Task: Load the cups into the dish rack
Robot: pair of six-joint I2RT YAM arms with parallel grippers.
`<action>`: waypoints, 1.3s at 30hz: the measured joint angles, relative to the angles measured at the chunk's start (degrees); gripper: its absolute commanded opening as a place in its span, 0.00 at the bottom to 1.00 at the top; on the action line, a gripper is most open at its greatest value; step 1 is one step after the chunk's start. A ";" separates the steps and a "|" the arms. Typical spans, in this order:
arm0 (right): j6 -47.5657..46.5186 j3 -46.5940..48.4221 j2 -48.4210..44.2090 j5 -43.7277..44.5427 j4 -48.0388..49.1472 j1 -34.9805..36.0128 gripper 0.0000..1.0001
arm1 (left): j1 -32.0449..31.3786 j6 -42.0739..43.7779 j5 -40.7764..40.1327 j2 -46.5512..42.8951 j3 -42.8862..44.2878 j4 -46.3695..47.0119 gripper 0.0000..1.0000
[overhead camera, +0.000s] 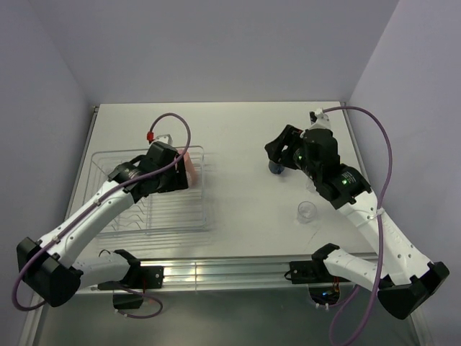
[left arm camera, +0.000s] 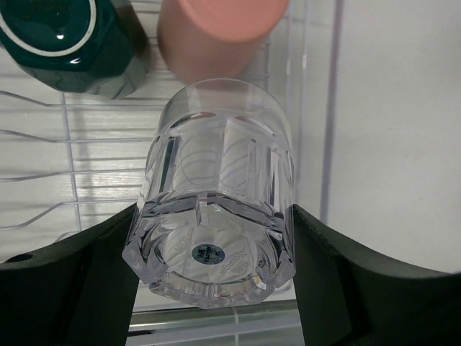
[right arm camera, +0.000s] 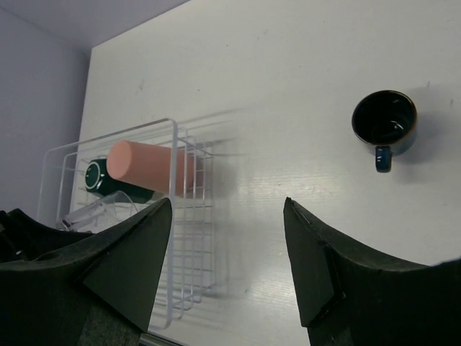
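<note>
My left gripper (left arm camera: 215, 238) is shut on a clear glass (left arm camera: 216, 209), held base toward the camera over the dish rack (left arm camera: 333, 108). A salmon-pink tumbler (left arm camera: 216, 36) and a dark teal mug (left arm camera: 65, 43) lie in the rack just beyond it. From above, the left gripper (overhead camera: 178, 176) is over the rack's (overhead camera: 108, 155) right end, beside the tumbler (overhead camera: 191, 167). My right gripper (right arm camera: 229, 238) is open and empty above the table, and hangs over the navy mug (overhead camera: 275, 169). The navy mug (right arm camera: 384, 121) stands upright on the table. Another clear glass (overhead camera: 307, 211) stands on the table.
The white table (overhead camera: 238, 209) is walled at the back and sides. The rack (right arm camera: 191, 238) with the tumbler (right arm camera: 144, 164) and teal mug (right arm camera: 101, 176) shows at the left of the right wrist view. A purple cable (overhead camera: 176, 126) loops above the left wrist.
</note>
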 measured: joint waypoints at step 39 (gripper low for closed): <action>-1.46 -0.02 1.60 1.70 -2.19 0.00 0.72 | -5.01 -2.08 -5.62 21.35 -0.57 5.35 0.53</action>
